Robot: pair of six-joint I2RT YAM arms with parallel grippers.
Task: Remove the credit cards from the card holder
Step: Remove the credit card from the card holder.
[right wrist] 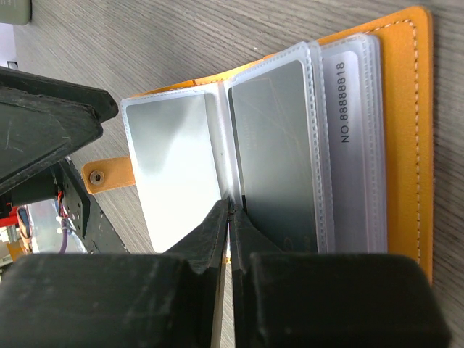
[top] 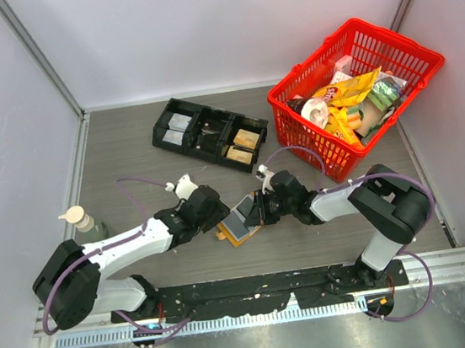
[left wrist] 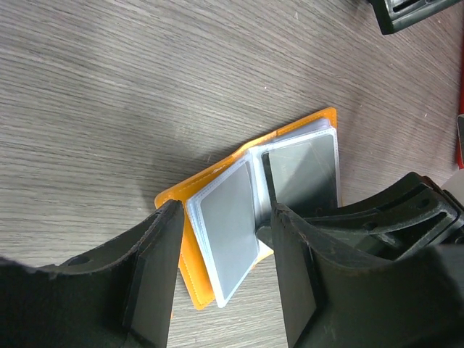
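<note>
Card holder (top: 237,223), open: right gripper (right wrist: 230,208) at 3 o'clock, jaws together at its fold; left gripper (left wrist: 225,217) at 9, jaws apart astride one page.

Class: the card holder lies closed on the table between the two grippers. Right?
No. The card holder lies open, sleeves showing, in the right wrist view; it is on the table between the left gripper and right gripper.

Left end effector (left wrist: 225,232) is half open, facing the right end effector (right wrist: 229,210), which is pinched closed.
</note>
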